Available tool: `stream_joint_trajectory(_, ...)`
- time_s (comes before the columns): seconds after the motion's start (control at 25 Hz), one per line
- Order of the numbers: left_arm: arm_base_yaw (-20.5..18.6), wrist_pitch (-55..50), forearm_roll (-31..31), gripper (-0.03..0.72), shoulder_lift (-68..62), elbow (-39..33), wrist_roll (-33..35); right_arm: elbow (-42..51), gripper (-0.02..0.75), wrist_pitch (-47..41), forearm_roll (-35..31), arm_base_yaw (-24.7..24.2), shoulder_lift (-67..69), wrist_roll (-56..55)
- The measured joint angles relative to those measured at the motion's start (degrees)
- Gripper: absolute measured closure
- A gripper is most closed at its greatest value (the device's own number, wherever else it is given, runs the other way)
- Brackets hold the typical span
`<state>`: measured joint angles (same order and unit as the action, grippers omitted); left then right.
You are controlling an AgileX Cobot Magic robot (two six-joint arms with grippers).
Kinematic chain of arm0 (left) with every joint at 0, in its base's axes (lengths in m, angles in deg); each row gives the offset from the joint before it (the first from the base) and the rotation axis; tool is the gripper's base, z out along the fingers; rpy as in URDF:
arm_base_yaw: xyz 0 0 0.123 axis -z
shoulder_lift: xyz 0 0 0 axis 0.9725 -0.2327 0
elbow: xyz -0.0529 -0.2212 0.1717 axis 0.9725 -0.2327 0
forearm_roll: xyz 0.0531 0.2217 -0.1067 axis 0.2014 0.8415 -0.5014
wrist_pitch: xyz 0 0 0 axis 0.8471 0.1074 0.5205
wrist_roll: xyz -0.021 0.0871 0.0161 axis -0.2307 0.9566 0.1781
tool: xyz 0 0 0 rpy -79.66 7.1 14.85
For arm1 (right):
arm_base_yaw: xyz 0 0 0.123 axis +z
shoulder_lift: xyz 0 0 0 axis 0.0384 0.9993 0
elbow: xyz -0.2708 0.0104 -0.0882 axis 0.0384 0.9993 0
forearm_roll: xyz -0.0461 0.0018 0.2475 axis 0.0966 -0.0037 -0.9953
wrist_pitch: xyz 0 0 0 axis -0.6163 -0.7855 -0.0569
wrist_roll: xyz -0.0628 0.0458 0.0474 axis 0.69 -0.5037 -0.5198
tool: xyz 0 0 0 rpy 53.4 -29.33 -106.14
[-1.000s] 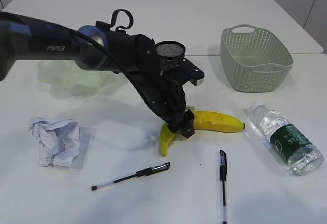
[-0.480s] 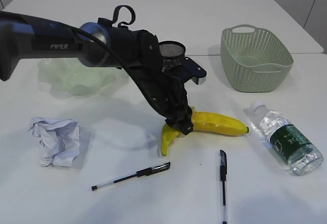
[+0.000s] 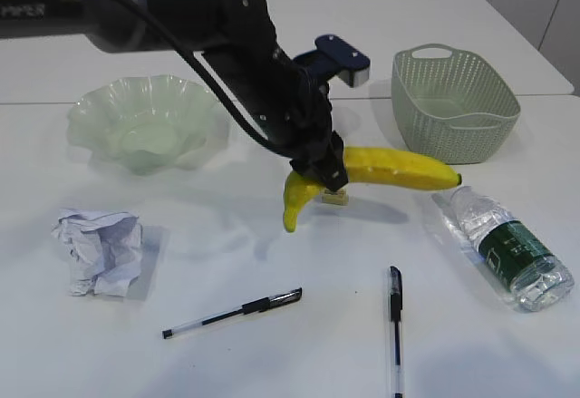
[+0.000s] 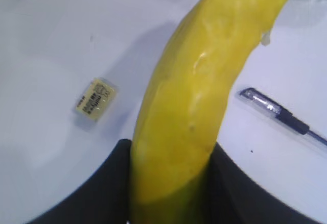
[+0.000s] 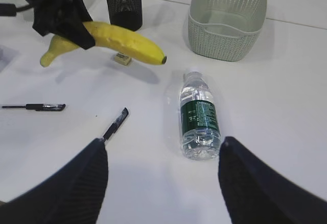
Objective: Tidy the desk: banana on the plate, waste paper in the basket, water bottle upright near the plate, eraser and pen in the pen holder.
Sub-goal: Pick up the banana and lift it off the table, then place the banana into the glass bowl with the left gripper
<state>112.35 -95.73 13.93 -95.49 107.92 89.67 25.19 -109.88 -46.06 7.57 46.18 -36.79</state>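
Yellow and curved, the banana (image 3: 381, 169) hangs clamped in the left pincer (image 3: 324, 173) above the white counter (image 3: 272, 344), right of the pale green wavy plate (image 3: 145, 126), while the right pincer (image 5: 162, 170) gapes wide over the lying clear bottle (image 5: 199, 117).

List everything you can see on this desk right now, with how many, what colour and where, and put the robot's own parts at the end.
banana: one, yellow, lifted above the desk's middle, held by the left gripper
eraser: one, yellow, on the desk under the banana
plate: one, pale green, wavy rim, back left
basket: one, sage green, back right
pen holder: one, black mesh, behind the banana
waste paper: one, white, crumpled, front left
water bottle: one, clear with dark green label, lying on its side, right
pens: two, black, at the front; one slanted, one pointing away
desk: one, white
left gripper: one, black, closed on the banana
right gripper: one, black, open, holding nothing, near the bottle
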Motion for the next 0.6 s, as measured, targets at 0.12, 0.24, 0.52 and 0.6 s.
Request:
stream_joint_trajectory(0.12,-0.5,-0.1,0.4,0.432,4.1,0.0,-2.0,0.0,0.236,0.0,0.0,0.0,0.0,0.1)
stream_joint_trajectory(0.24,-1.7,-0.4,2.6,0.433,7.9,0.0,-5.7,0.0,0.236,0.0,0.0,0.0,0.0,0.1)
stream_joint_trajectory(0.52,-10.0,-0.8,6.9,0.433,10.7,0.0,-13.9,0.0,0.236,0.0,0.3,0.0,0.0,0.1)
stream_joint_trajectory(0.6,-12.9,-0.8,6.9,0.433,10.7,0.0,-15.5,0.0,0.236,0.0,0.4,0.0,0.0,0.1)
